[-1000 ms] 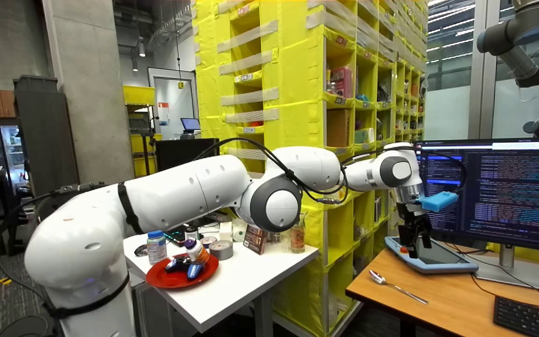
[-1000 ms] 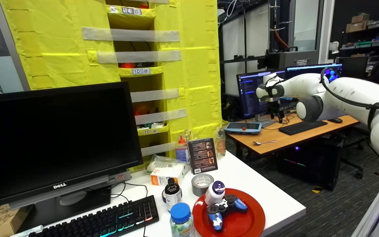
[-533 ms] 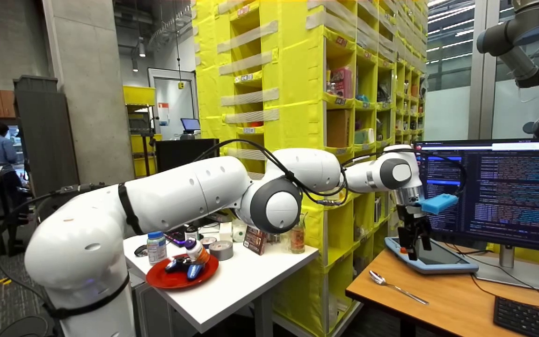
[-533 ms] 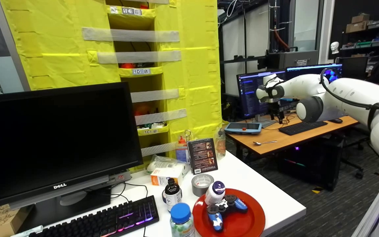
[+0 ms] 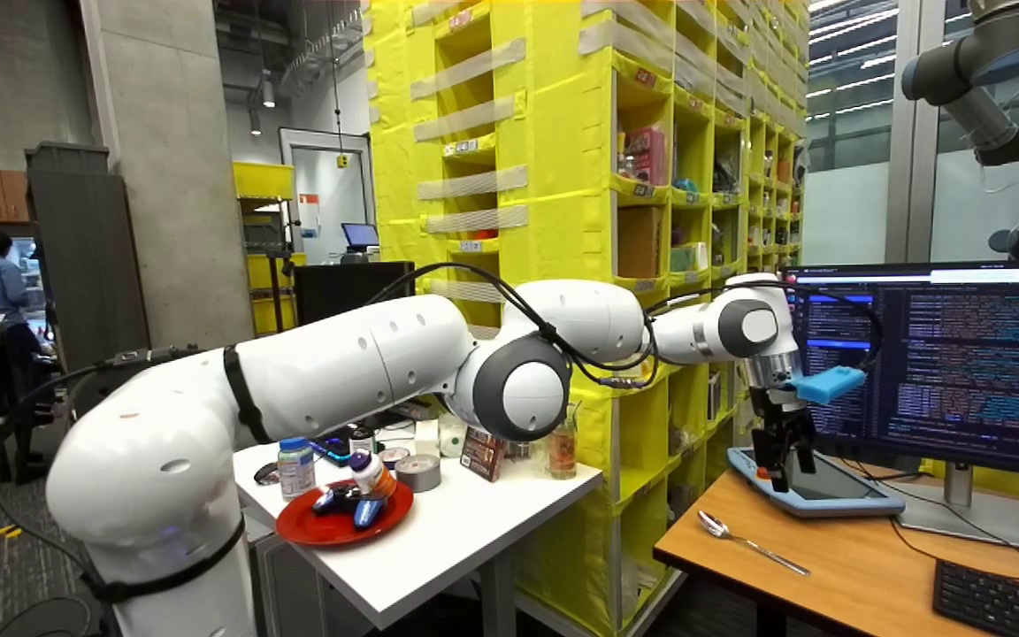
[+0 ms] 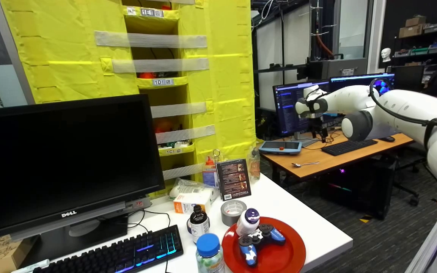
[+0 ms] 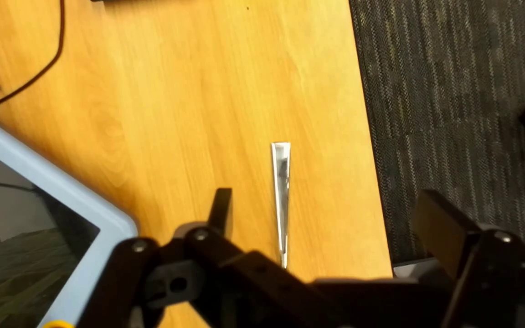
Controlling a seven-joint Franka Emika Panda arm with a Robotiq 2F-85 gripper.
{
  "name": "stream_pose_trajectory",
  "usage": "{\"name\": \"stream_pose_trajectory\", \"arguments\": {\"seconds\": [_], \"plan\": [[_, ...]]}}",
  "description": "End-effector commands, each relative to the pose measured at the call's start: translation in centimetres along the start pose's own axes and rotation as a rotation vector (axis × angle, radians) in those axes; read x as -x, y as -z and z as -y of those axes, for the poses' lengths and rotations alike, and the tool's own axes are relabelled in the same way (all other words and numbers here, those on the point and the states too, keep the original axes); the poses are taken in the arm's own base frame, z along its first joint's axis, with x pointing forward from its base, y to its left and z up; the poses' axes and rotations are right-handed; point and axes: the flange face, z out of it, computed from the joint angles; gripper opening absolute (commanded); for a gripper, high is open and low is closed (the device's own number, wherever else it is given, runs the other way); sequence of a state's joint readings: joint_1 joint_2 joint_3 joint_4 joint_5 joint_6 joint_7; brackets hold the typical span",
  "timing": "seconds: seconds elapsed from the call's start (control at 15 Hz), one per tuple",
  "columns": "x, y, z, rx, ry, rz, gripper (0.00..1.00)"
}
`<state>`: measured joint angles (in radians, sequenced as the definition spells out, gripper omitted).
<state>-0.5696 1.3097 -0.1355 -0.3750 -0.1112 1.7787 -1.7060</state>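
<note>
the gripper [image 7: 326, 207] hangs above the wooden desk [image 5: 846, 588], its jaws spread wide apart. the metal spoon [image 7: 282, 200] lies flat on the desk below: in the wrist view its handle shows between the jaws, the rest hidden behind the gripper, and in an exterior view its bowl [image 5: 712, 524] points to the far left, close to the desk's near left corner. a blue-framed tablet [image 5: 832, 487] rests on the far side of the spoon, a lit monitor [image 5: 934, 372] stands to the right, and a black keyboard [image 5: 1005, 593] lies at the near right. to the left in both exterior views, apart from the desk, a white table [image 5: 474, 522] carries a red plate [image 6: 290, 256]. on the plate are a blue and black game controller [image 6: 258, 237] and a tilted white bottle [image 6: 246, 227] with a purple cap. a roll of grey tape [image 6: 229, 220] sits just beside the plate, and a yellow shelf unit [image 5: 554, 133] rises on the far side.
</note>
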Motion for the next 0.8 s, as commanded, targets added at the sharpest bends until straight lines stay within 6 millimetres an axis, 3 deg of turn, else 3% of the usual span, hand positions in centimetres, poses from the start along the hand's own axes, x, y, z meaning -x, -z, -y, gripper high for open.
{"name": "stream_pose_trajectory", "arguments": {"seconds": [0.0, 0.73], "plan": [[-0.8, -0.3, 0.0, -0.008, 0.030, -0.011, 1.00], [-5.5, -2.4, 0.0, -0.028, 0.157, -0.080, 1.00]]}}
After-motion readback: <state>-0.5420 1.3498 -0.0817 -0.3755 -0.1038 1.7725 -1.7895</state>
